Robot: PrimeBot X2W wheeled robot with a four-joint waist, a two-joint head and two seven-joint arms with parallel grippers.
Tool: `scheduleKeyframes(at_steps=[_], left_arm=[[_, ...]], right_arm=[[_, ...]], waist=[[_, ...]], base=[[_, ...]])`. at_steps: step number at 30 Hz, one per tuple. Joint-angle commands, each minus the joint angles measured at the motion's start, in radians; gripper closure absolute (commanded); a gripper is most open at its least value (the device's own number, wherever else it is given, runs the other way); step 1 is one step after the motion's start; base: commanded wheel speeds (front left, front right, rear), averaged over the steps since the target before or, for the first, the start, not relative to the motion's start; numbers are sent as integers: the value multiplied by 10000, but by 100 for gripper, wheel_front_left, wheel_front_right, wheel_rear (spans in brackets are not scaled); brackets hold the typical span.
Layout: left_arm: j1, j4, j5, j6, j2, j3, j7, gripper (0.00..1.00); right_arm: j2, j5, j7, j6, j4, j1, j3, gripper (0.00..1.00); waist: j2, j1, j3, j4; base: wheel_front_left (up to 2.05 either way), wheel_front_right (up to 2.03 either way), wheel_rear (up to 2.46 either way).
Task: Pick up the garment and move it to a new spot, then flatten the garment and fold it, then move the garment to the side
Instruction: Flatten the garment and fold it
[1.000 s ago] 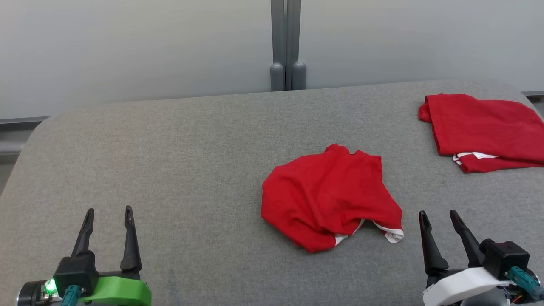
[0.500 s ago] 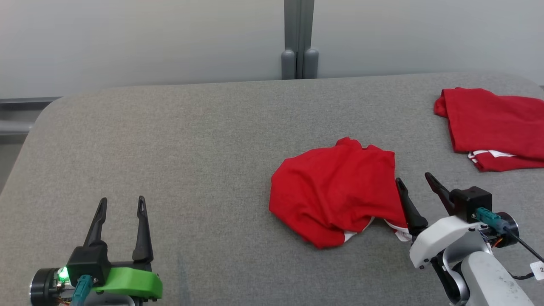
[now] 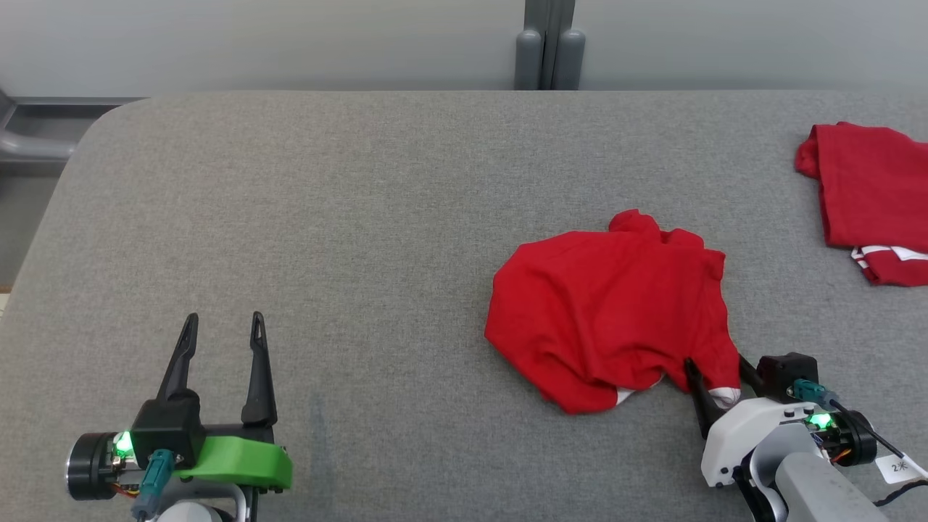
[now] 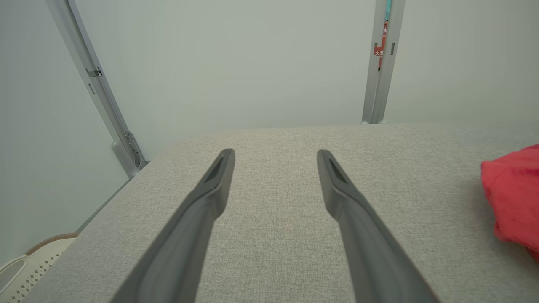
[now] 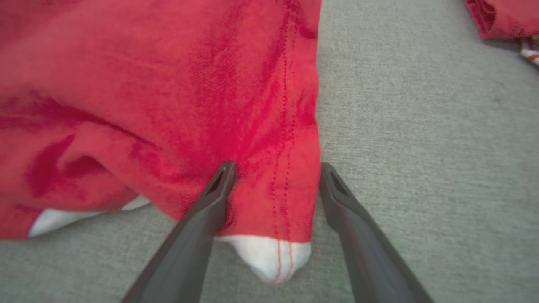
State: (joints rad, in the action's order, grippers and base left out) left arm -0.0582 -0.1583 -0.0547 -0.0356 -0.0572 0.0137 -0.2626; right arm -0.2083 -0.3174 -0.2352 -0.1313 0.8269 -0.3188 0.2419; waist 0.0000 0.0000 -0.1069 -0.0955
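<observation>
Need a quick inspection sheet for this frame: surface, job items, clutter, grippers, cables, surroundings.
Surface: grey fabric table, faint dark smudge near the left gripper.
Job's things: crumpled red garment right of centre, white trim at its near corner.
Clutter: second red garment at the far right, apart from the first.
Grippers: left gripper open above the table; right gripper open, fingers astride the crumpled garment's near-right corner.
Cables: teal lead at each wrist; black tagged cable on the right.
Surroundings: pale wall, grey post.

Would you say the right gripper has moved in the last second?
Yes: the right gripper advanced to the crumpled garment, now straddling its white-trimmed corner.
</observation>
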Motion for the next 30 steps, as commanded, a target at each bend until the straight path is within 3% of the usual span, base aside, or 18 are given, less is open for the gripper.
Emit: scheduleKeyframes(at_steps=[1,6,7,8,9,14,23,30], left_arm=[[-218,3,52,39,-4,10,-25,0],[-251,-26,81,70,5,17,-25,0],[-251,-29,85,77,5,2,-25,0],[-243,-31,89,82,6,-7,-25,0],[-224,-35,94,86,8,-21,-25,0],[-100,-22,119,77,5,-60,-25,0],[-110,25,52,43,19,-73,-25,0],[78,-21,-57,76,32,-158,-25,0]], right_arm=[[60,-123,-40,11,332,-94,126,0],[338,-392,-132,11,1099,-9,446,0],[411,-503,-160,2,1152,10,537,58],[440,-581,-181,1,1155,7,597,84],[438,-661,-207,-2,1151,3,658,100],[-163,-970,-265,19,683,-162,203,100],[-1893,-803,-284,15,203,-361,-1897,100],[-2334,-346,-285,15,-465,-692,-2623,100]], waist=[[0,0,-81,-84],[0,0,-55,-66],[0,0,-39,-44],[0,0,-26,-21],[0,0,-4,12],[0,0,94,150],[0,0,189,141],[0,0,394,111]], base=[[0,0,0],[0,0,0],[0,0,0],[0,0,0],[0,0,0],[0,0,0],[0,0,0],[0,0,0]])
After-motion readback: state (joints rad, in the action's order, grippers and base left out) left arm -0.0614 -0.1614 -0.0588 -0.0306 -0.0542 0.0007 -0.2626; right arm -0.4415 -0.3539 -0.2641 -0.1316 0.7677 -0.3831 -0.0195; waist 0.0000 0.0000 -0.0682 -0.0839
